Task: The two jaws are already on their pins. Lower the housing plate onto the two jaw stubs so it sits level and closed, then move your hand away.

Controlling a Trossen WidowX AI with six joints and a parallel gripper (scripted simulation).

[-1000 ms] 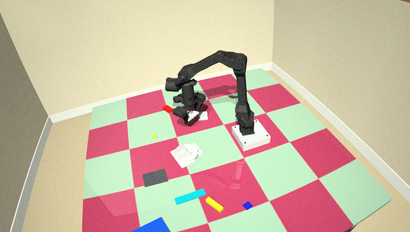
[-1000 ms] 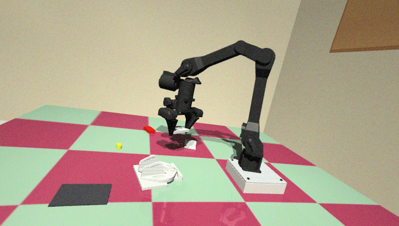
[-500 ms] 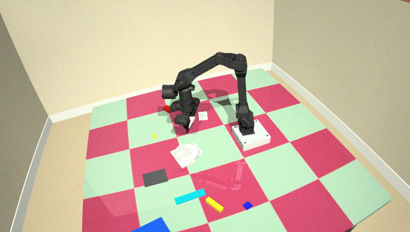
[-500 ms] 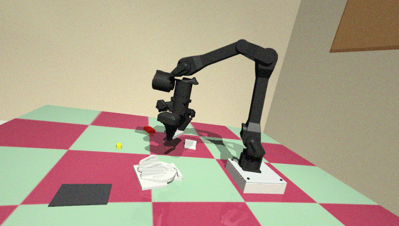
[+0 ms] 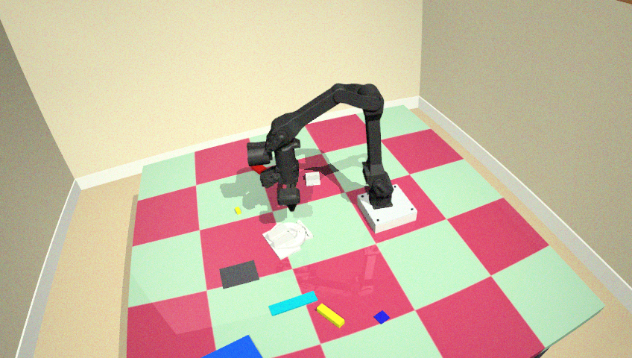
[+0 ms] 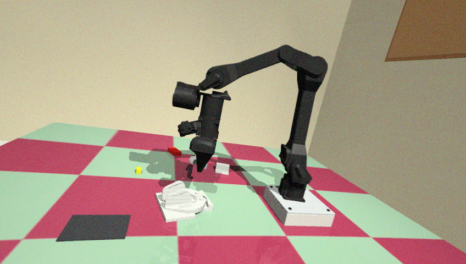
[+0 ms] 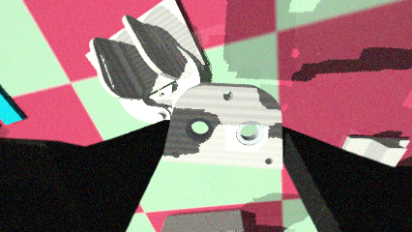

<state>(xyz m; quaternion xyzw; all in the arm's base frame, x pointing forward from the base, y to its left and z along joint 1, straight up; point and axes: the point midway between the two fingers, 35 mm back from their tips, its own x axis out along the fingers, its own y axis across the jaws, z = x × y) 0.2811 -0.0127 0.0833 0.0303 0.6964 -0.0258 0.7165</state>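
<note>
The black gripper (image 5: 291,207) (image 6: 200,170) (image 7: 221,128) points down with its fingers spread wide and gripping the opposite sides of a thin white housing plate (image 7: 213,103), which has rounded corners, two larger round holes side by side and smaller holes near its edges. The plate is up off the checkered red and mint-green surface (image 5: 346,221) (image 6: 228,209) (image 7: 189,188), not on the jaw assembly; in the wrist view it overlaps one edge of that assembly, and the top view does not show it clearly. The white jaw assembly (image 5: 287,237) (image 6: 183,202) (image 7: 145,63), a squarish base carrying a rounded body and two upright ribbed jaws, rests on the surface near the gripper and lower than it. A small white block (image 5: 312,178) (image 6: 222,168) (image 7: 374,151) lies on a red square. A flat dark grey rectangle (image 5: 239,274) (image 6: 94,227) lies near the jaw assembly, and a long cyan bar (image 5: 293,303) (image 7: 10,108) lies beside a yellow bar (image 5: 329,315).
</note>
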